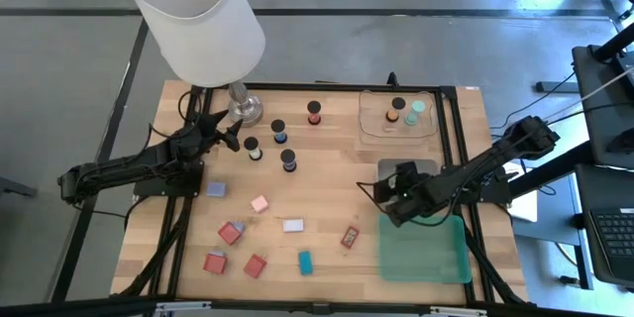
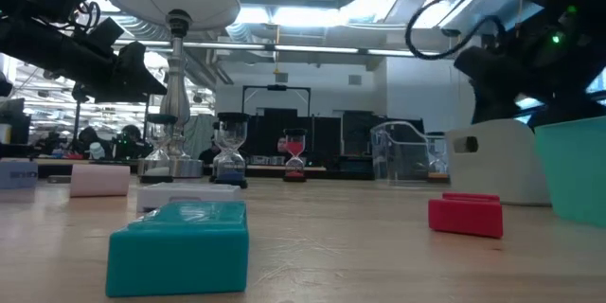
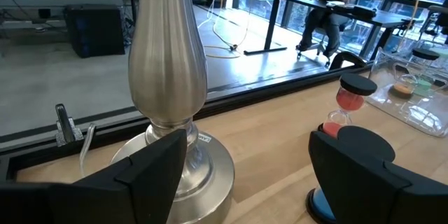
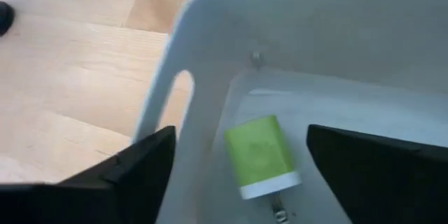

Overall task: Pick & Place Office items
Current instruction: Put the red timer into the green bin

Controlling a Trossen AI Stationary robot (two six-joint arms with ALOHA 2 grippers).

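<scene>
The office items are spread over the wooden table: sand timers with black caps [image 1: 278,131] near the lamp, and lavender [image 1: 216,189], pink [image 1: 260,203], white [image 1: 292,225], teal [image 1: 305,262] and red [image 1: 231,232] blocks toward the near edge. A green block [image 4: 262,155] lies on the floor of the grey tray [image 1: 420,167]. My right gripper [image 4: 238,175] hangs open just above it, a finger on either side, touching nothing. My left gripper [image 3: 245,175] stands open at the far left, facing the lamp's base [image 3: 171,161].
The tall white-shaded lamp [image 1: 203,20] stands at the far left. A clear tray [image 1: 369,127] with a few small items sits at the far right, and a green tray [image 1: 426,253] at the near right. A red-sand timer [image 3: 348,105] stands right of the left gripper.
</scene>
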